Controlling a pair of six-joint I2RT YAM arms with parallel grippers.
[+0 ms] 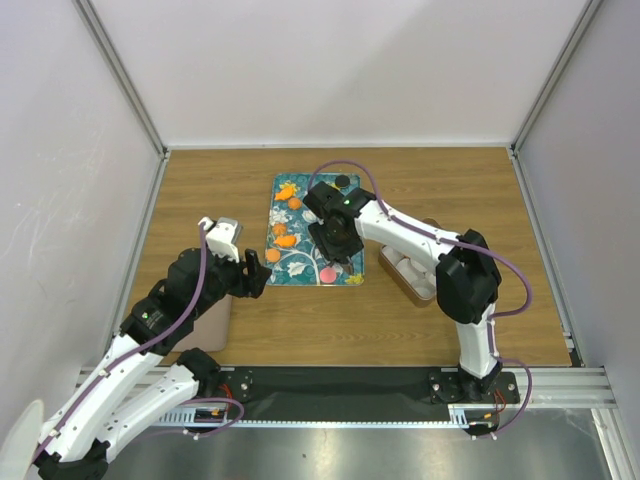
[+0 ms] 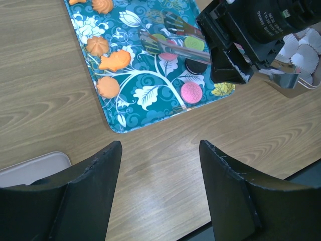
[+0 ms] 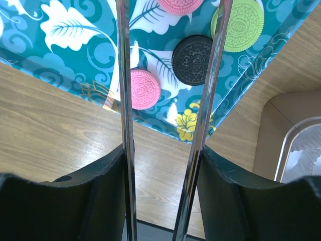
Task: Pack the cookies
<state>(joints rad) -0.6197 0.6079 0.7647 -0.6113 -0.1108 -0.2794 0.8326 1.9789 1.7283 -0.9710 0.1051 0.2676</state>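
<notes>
Round cookies lie on the teal flower-print tray (image 1: 300, 262): a pink one (image 3: 143, 89), a black one (image 3: 193, 59) and a green one (image 3: 244, 26) near its front right corner, and orange ones (image 2: 108, 87) to the left. My right gripper (image 3: 160, 150) is shut on metal tongs (image 3: 213, 90). The tongs' open arms hang over the tray around another pink cookie (image 2: 168, 56); whether they touch it I cannot tell. My left gripper (image 2: 160, 145) is open and empty over bare table just left of the tray's near left corner.
A box of white paper cups (image 2: 301, 55) stands right of the tray, partly under the right arm (image 1: 420, 240). A beige flat lid (image 2: 30, 168) lies by the left arm. One black cookie (image 1: 342, 180) sits at the tray's far edge.
</notes>
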